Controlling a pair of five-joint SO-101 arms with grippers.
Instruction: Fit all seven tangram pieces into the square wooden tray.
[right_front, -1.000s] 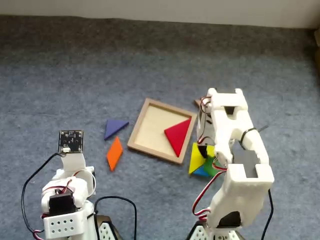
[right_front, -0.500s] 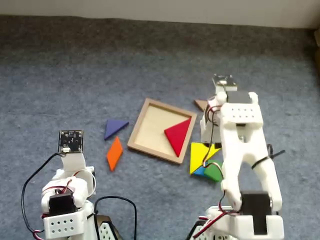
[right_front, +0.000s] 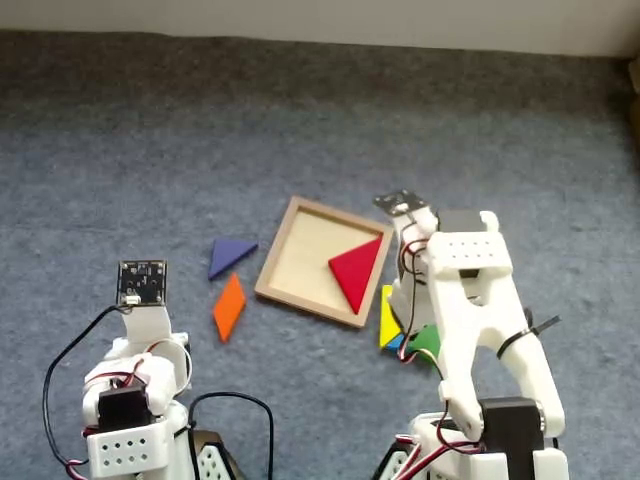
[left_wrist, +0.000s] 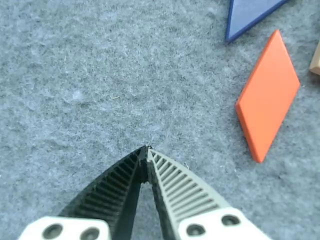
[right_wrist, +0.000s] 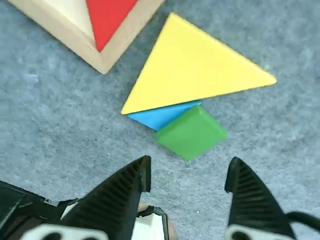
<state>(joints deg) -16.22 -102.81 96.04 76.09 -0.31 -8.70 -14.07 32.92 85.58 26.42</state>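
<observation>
Right claw (right_wrist: 189, 166) is hanging part open just beside the green square (right_wrist: 191, 132), which is touching the blue piece (right_wrist: 162, 116) beside the yellow triangle (right_wrist: 192, 70), right of the tray (right_wrist: 75, 42) — closing now is likely shoving or dragging those neighbours, not gripping cleanly.

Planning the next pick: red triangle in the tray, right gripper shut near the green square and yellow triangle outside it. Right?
Not shut: the right wrist view shows the right gripper open, jaws spread apart. The rest holds: red triangle in the tray, green square and yellow triangle outside it.
</observation>
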